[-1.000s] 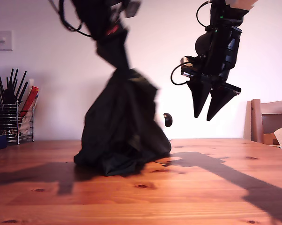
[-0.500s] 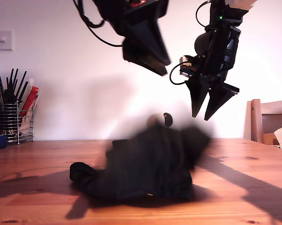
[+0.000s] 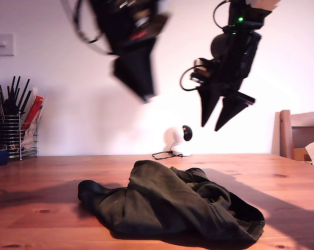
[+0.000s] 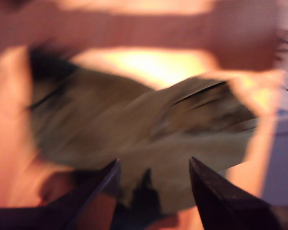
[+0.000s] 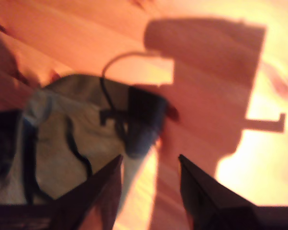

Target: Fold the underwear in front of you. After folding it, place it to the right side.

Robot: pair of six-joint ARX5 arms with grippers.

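The underwear (image 3: 170,205) lay in one crumpled heap on the wooden table (image 3: 37,208), near the camera and about the middle of the exterior view, reaching a little toward that view's right. Its long axis ran across the table from the exterior view's left to its right, with a narrow rolled end pointing to the left and the wider, flatter part with a hem edge at the right. Nothing lay on top of it and nothing held it.

Two arms hung above the table, well clear of the cloth. Which of them was first and which second could not be told from the wrist views. In the first wrist view my first gripper (image 4: 153,167) had its two fingers spread with nothing between them, the underwear (image 4: 134,129) blurred below. In the second wrist view my second gripper (image 5: 150,165) was likewise spread and empty, over the edge of the underwear (image 5: 53,143) and bare wood.

Behind the cloth, at the far edge by the wall, stood one small round camera (image 3: 186,133) with a thin black cable (image 3: 165,154) trailing on the table. At the exterior view's far left stood one wire holder (image 3: 16,133) full of dark sticks. At its right edge one wooden chair (image 3: 300,133) showed in part.
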